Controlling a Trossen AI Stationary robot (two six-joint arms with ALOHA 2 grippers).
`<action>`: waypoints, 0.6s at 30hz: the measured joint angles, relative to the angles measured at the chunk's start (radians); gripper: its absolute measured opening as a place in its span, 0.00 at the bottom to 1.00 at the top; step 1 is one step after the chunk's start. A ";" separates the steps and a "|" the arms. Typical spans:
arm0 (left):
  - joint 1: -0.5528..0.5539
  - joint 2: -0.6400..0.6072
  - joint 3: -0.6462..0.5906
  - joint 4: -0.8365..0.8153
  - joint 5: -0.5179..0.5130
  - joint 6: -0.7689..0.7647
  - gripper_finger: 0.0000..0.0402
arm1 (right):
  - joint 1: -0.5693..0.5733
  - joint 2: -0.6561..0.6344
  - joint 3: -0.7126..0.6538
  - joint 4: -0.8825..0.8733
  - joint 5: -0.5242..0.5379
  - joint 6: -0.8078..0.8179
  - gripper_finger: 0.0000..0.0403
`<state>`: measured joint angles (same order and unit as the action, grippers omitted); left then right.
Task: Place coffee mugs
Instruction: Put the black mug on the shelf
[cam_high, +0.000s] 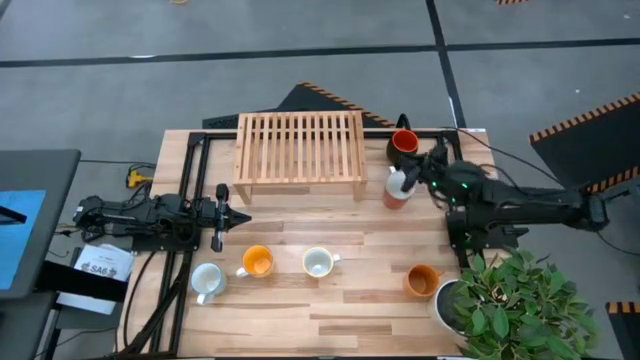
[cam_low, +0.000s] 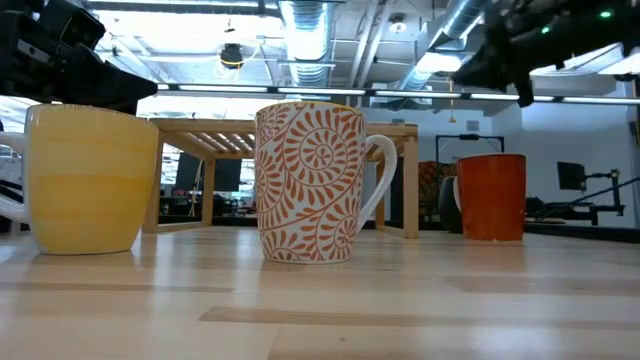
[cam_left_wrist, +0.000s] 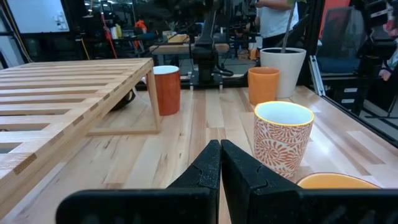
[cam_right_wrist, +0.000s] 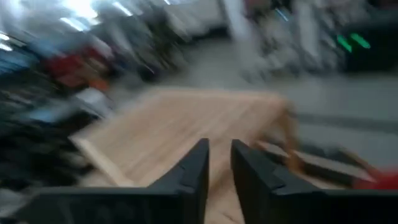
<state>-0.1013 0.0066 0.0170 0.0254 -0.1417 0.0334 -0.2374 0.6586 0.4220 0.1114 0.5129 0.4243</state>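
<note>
Wooden rack (cam_high: 299, 150) stands at the upper centre of the table (cam_high: 330, 310). Four mugs sit in a row across the lower part: white mug (cam_high: 207, 280), orange mug (cam_high: 258, 262), patterned mug (cam_high: 318, 262), second orange mug (cam_high: 421, 280). Red mug (cam_high: 398, 187) stands right of the rack, under the right gripper (cam_high: 412, 176), whose fingers are slightly apart and hold nothing. Left gripper (cam_high: 221, 217) waits at centre left, clenched and empty.

A slatted light-wood rack (cam_high: 299, 150) on short legs stands at the far middle of the pale plank surface (cam_high: 330, 310). A green leafy potted plant (cam_high: 520, 305) in a white pot (cam_left_wrist: 283, 71) sits at the near right corner. Grey floor with black-and-orange hazard tape (cam_high: 585, 120) surrounds the surface.
</note>
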 joint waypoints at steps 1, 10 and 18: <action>0.000 0.000 0.000 0.000 0.000 0.000 0.00 | -0.025 0.027 0.031 -0.090 0.026 0.032 0.29; 0.000 0.000 0.000 0.000 0.000 0.000 0.00 | -0.277 0.225 0.140 -0.500 0.079 0.320 0.61; 0.000 0.000 0.000 0.000 0.000 0.000 0.00 | -0.446 0.386 0.141 -0.450 0.065 0.362 0.63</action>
<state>-0.1010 0.0063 0.0170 0.0254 -0.1417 0.0332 -0.6835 1.0444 0.5629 -0.3387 0.5775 0.7859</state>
